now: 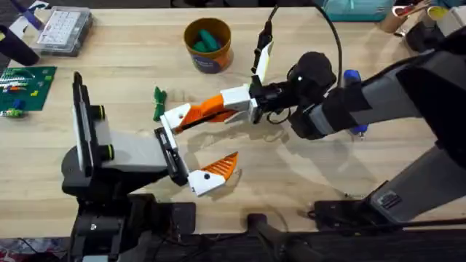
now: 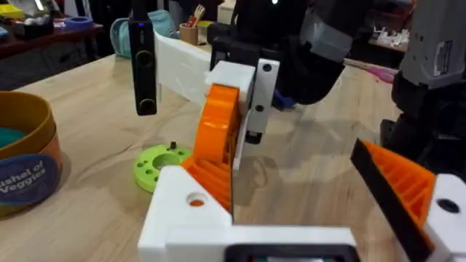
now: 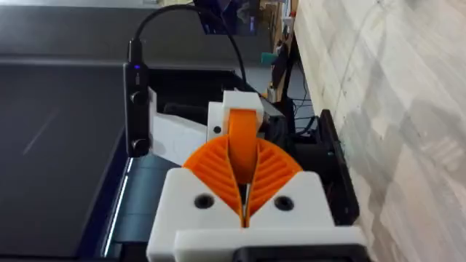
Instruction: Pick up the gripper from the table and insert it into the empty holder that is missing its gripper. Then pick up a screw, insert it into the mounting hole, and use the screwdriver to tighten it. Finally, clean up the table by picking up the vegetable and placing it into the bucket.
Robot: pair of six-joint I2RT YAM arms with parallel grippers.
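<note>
Clamping the spare finger (image 1: 177, 116) between its closed orange pads, the right gripper (image 1: 198, 110) holds the piece at the tip of its reach, against the white holder (image 2: 178, 218) on the left gripper (image 1: 196, 145). The left gripper's two sides stand well apart and grip nothing. Seen from the left wrist, the finger's orange wedge rises just beyond the holder, and orange shows through the holder's unfilled screw hole. Whether the white base is fully seated cannot be told.

The main risk looks like a skewed fit. If the finger sits tilted when the pads let go, it could tip out or leave the hole misaligned for the screw. A push that is off line might also shove the left arm aside instead of seating the piece.

Room is tight. The left gripper's fitted orange finger (image 1: 216, 171) lies just to one side of the right gripper, and a black cabled stick (image 1: 262, 44) on a white bracket stands close on the other. The toy vegetable (image 1: 157, 102) lies on the table (image 1: 131, 65) just beyond the right gripper's tip. The yellow bucket (image 1: 207, 44) stands farther off. The blue screwdriver (image 1: 352, 76) is back behind the right gripper's wrist, partly hidden by the arm. Open table lies behind the right gripper for a straight pull-back.
</note>
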